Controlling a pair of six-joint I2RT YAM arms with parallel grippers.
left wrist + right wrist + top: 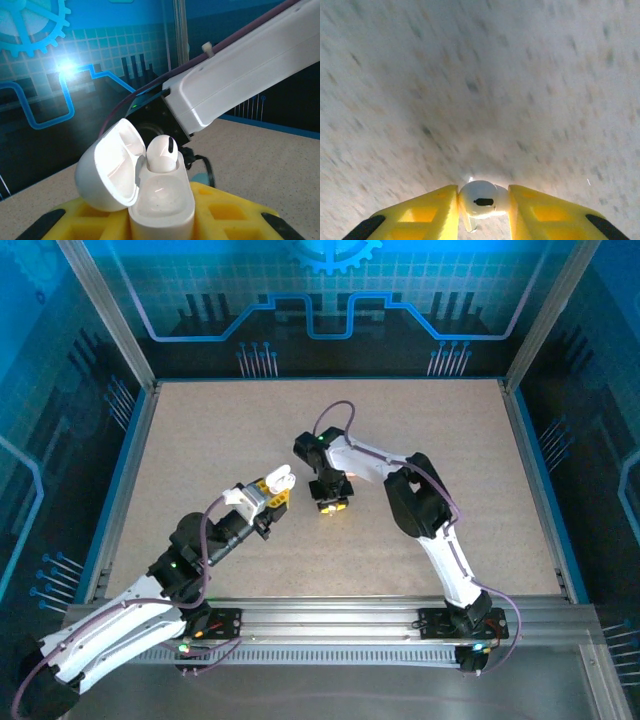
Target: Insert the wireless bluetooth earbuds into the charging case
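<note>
- Your left gripper (pixel 276 488) is clamped on the base of the white charging case (pixel 162 205). Its yellow fingers (pixel 235 215) press in from either side, near the middle of the tabletop (pixel 200 440) and a little toward the left edge.
- The case stands open. Its lid (pixel 107 170) is tipped back to the left in the left wrist view.
- One white earbud (pixel 162 152) sits upright in the case's far socket, dark slit facing the camera. The near socket shows its glossy white hollow.
- Your right gripper (pixel 332 504) points down at the tabletop's centre, just beside the case on the right-edge side. Its jaws are nearly closed, pinching a second earbud (pixel 480 199) between the yellow fingertips (pixel 440 205).
- That earbud's rounded head faces the wrist camera with the stem below it, close over the speckled surface — whether it touches, you cannot tell.
- The right arm's white link (pixel 240 75) crosses behind the open case in the left wrist view.
</note>
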